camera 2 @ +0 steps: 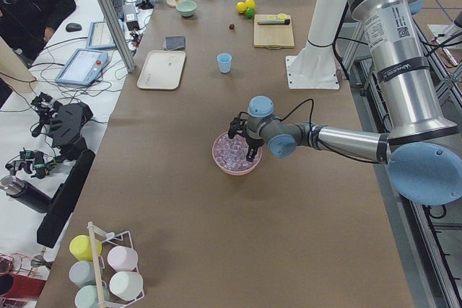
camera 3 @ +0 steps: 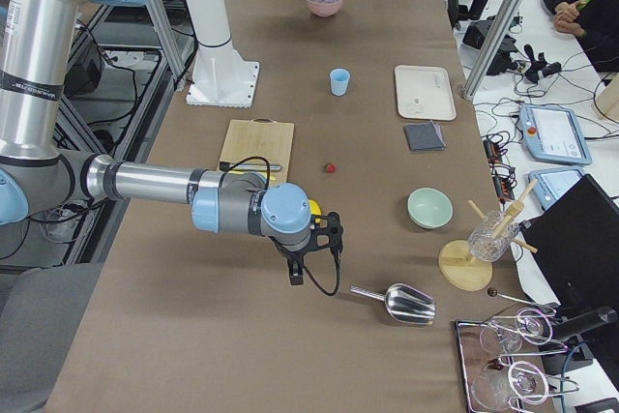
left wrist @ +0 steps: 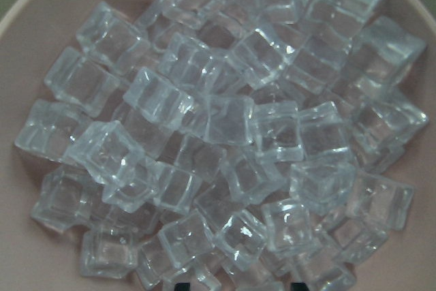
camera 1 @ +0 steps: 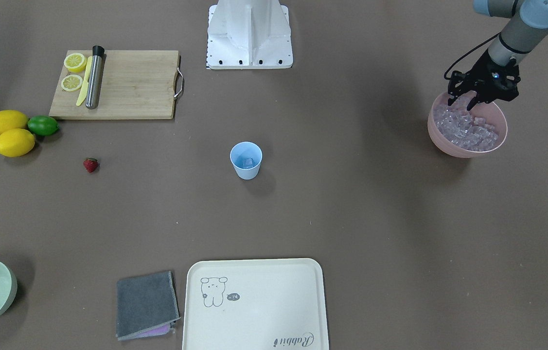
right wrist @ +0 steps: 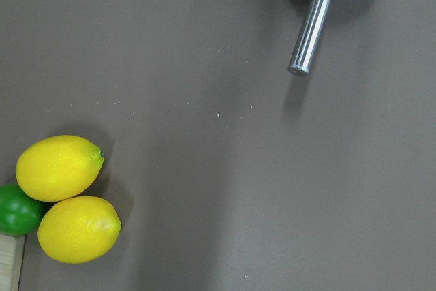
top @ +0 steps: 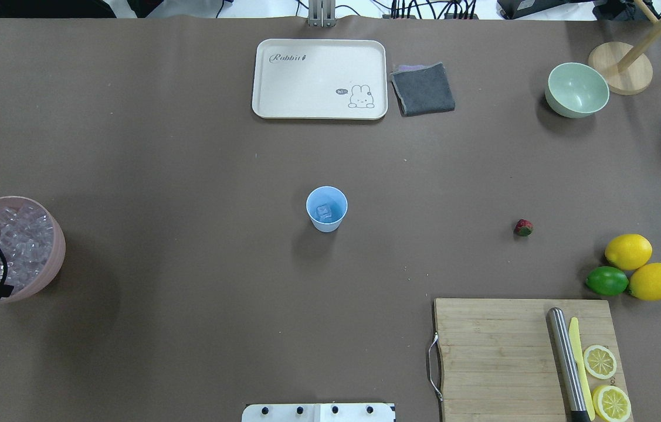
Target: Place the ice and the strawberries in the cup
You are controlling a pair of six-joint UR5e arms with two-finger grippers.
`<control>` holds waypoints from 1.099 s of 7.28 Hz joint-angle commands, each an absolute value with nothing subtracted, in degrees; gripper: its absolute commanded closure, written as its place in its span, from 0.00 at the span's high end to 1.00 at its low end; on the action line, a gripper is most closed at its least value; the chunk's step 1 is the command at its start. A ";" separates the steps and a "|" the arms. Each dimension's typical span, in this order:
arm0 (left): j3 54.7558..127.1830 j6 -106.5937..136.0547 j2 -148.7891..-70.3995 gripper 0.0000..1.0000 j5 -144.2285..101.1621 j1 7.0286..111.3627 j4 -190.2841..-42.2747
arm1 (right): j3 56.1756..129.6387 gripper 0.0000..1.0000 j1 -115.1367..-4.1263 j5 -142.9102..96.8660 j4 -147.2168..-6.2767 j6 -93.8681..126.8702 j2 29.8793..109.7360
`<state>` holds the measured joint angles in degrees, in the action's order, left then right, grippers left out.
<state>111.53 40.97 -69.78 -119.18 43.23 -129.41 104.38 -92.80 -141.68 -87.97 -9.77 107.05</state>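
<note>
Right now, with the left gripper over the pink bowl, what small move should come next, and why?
Probably raise the left gripper a little: its jaws have just closed at the pile in the pink bowl, most likely holding ice.

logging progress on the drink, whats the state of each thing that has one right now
cup, upright, at least one ice cube inside, no strawberry
ice, mostly heaped in the pink bowl
strawberry, lying loose, outside the cup
left tool, most likely gripping ice, tips down at the ice in the pink bowl
right tool, open
lemon halves, cut side up on the cutting board
</note>
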 commanded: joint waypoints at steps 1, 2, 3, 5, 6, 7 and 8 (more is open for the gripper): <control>111.36 40.26 -70.31 0.00 -122.77 44.20 -129.20 | 104.50 1.00 -92.81 -141.77 -88.07 -9.58 107.05; 111.36 40.08 -71.18 0.00 -124.70 45.08 -127.89 | 104.50 1.00 -92.81 -141.77 -88.15 -9.58 107.05; 111.36 36.25 -72.32 0.00 -125.85 47.79 -125.62 | 104.50 1.00 -92.81 -141.77 -88.24 -9.58 107.05; 111.18 31.31 -77.32 0.00 -125.77 51.14 -117.37 | 104.50 1.00 -92.81 -141.77 -88.33 -9.49 107.05; 110.92 31.12 -77.87 0.00 -125.60 51.15 -117.33 | 104.50 1.00 -92.81 -142.55 -88.07 -8.71 107.05; 111.01 31.11 -77.87 0.00 -125.51 51.24 -117.25 | 104.59 1.00 -92.81 -143.86 -87.98 -8.09 107.05; 111.09 31.11 -77.87 0.00 -125.59 51.24 -117.33 | 104.59 1.00 -92.81 -143.96 -87.89 -7.82 106.96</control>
<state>111.04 31.26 -77.68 -125.58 51.13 -117.50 104.56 -92.81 -143.37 -88.01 -8.32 107.03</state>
